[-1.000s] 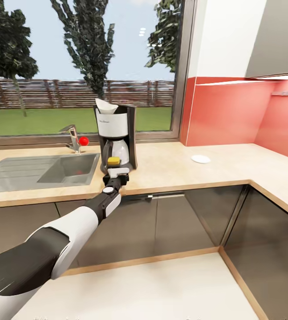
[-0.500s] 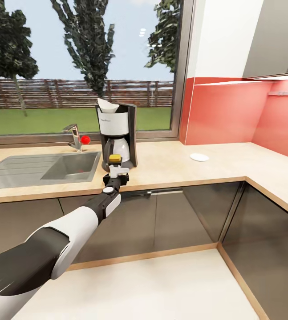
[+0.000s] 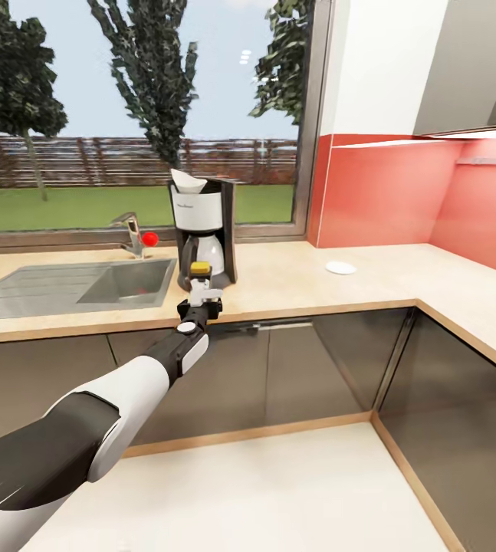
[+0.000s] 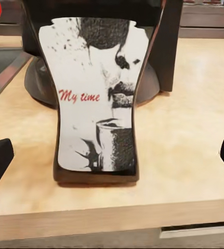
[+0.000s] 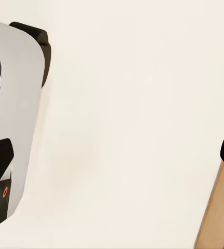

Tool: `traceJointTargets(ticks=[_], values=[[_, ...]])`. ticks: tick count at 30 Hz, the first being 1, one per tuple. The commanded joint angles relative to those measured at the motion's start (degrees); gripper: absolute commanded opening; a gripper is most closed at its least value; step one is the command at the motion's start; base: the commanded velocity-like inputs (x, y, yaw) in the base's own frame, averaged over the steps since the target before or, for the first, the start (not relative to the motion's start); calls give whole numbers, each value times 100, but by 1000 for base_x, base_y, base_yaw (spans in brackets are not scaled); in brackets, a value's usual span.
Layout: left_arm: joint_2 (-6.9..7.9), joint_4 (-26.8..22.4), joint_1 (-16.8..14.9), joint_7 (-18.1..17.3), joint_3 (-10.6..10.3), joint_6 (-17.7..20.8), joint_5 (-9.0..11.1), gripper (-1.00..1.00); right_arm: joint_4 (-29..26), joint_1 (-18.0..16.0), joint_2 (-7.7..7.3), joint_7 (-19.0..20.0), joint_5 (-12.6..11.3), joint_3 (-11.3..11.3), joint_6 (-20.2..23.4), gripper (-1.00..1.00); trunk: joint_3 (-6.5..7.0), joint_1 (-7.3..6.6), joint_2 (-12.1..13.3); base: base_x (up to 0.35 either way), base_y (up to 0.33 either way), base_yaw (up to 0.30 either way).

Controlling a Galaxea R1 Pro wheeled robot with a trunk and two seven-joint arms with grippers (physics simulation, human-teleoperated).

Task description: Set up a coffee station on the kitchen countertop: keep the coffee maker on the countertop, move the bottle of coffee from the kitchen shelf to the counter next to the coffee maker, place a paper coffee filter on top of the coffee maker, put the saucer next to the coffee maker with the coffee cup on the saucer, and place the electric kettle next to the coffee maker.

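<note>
Coffee bottle (image 3: 199,270) stands before coffee maker (image 3: 204,227), right of sink (image 3: 79,284).

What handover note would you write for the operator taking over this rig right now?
Left gripper: open, just short of the bottle of coffee, which stands on the counter in front of the coffee maker.
Right gripper: open, empty.
Done: bottle placed; paper filter on the maker.
Saucer lies well apart from the maker.
To do: bring saucer closer, add cup, fetch kettle.

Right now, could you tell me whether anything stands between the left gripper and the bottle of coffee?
Nothing visible does. The bottle of coffee stands on the countertop in front of the coffee maker, with the open left gripper facing it across bare counter.
</note>
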Motion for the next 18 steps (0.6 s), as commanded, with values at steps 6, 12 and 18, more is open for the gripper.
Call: traceJointTargets(ticks=[6, 12, 18], values=[[0, 11, -6, 28, -49, -25, 53, 100, 22, -8, 1, 42, -58, 35, -34, 100, -6, -2, -3, -246, 0, 0], [0, 12, -6, 28, -48, -25, 53, 100, 22, -8, 3, 42, -58, 35, -34, 100, -6, -2, -3, -170, 0, 0], [0, 22, -6, 26, -48, -25, 55, 100, 22, -8, 4, 42, -58, 35, -34, 100, -6, -2, -3, -205, 0, 0]])
